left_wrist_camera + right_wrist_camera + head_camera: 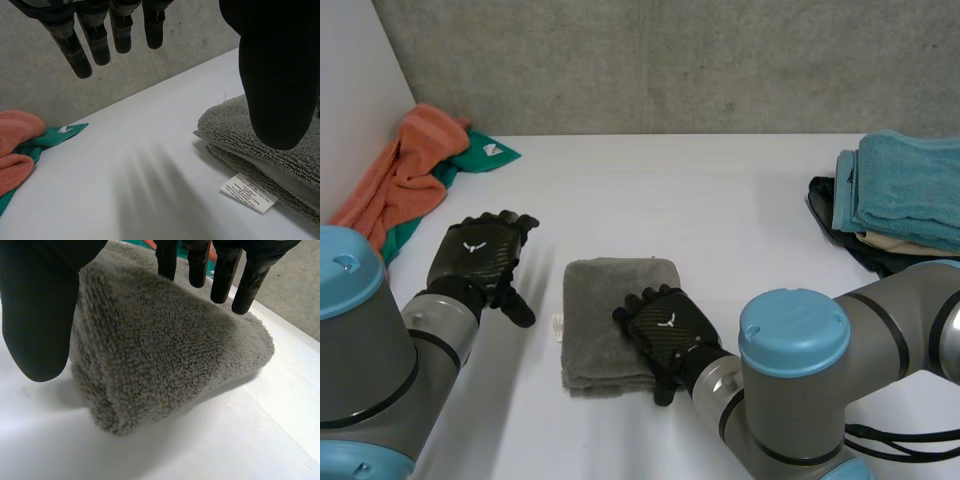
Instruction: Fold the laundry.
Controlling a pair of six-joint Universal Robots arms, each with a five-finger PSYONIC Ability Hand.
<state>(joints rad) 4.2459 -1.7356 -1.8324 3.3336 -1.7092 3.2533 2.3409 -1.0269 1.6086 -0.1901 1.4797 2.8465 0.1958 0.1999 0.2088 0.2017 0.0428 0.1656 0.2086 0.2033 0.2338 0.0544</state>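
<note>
Over the grey towel's [603, 300] right half hung the right robot hand [668, 325], spread open, gripping nothing; the left robot hand [480, 255], likewise spread, hovered beside its long left edge.

Right hand [35, 315] over folded grey towel [165, 350], fingers [167, 260] straight and spread above its far part, thumb out beside its near edge. Contact with towel not clear. Towel lies on white table [250, 440]. Sliver of teal cloth [183, 251] between fingers. Concrete wall [300, 290] beyond the table.
</note>
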